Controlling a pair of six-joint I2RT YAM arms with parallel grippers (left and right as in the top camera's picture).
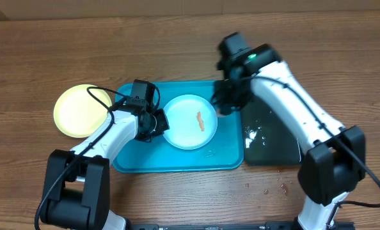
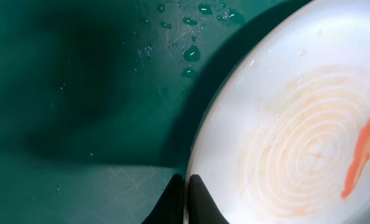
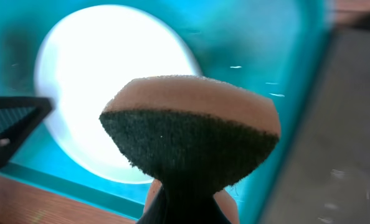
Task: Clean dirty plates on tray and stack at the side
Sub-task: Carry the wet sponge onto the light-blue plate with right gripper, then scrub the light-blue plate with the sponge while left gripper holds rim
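Both clenched: left claw (image 2: 185, 185) pinches plate (image 2: 297, 124) rim on tray (image 1: 177, 163); right claw (image 3: 185, 204) grips sponge (image 3: 191, 124) beside plate.

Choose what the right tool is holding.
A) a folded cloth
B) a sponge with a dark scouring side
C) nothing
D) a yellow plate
B: in the right wrist view the right tool is shut on a sponge, tan on one side and dark green on the other.
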